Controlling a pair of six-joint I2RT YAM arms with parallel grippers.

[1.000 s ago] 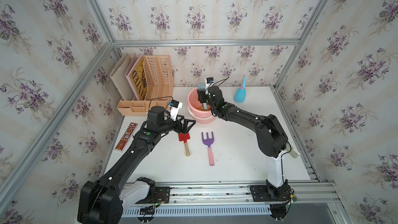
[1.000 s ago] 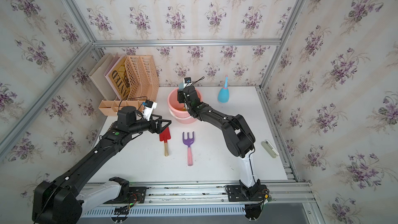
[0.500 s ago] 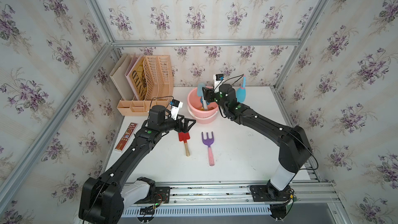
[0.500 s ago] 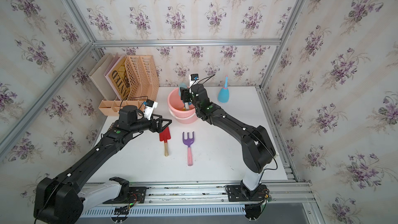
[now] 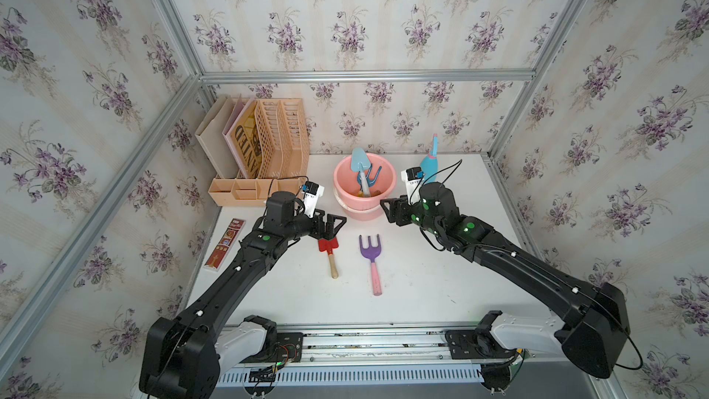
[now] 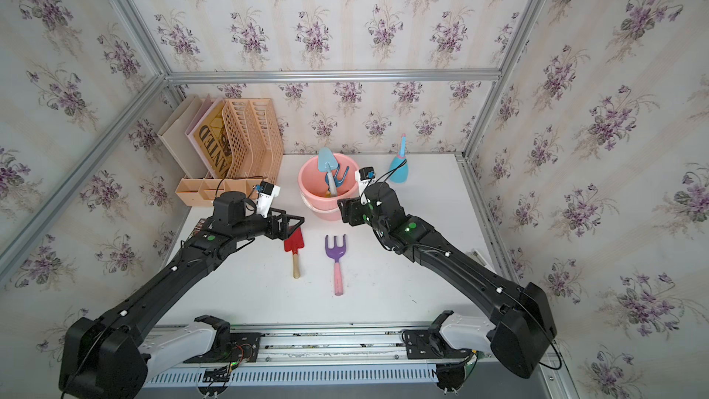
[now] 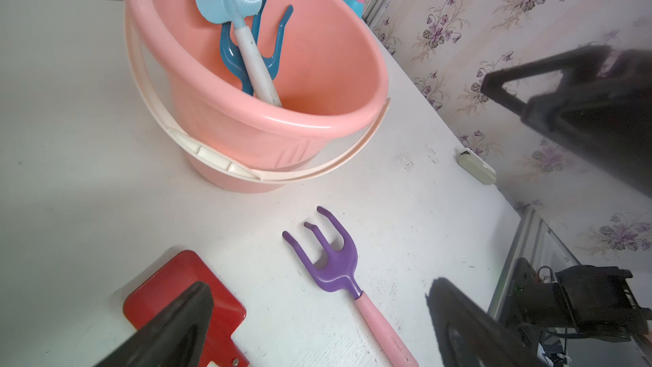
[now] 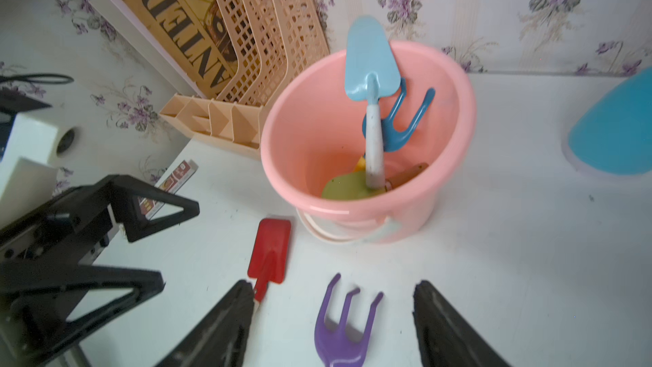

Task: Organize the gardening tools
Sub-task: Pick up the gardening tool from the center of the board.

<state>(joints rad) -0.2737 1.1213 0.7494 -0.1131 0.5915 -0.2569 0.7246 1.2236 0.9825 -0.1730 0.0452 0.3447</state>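
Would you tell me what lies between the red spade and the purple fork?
Nothing: between the red spade and the purple fork the white table is bare, as both top views show.

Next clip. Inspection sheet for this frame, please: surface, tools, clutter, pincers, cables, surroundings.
Surface: white table, lightly scuffed.
Job's things: red spade and purple fork lie on the table; light-blue trowel, blue fork and lime spade in the pink bucket; spray bottle upright beside it.
Clutter: printed box, file racks, desk organiser, left side.
Pincers: left pincer open over the red spade; right pincer open, empty, by the bucket.
Cables: black lead loops behind each pincer.
Surroundings: floral walls, aluminium frame.
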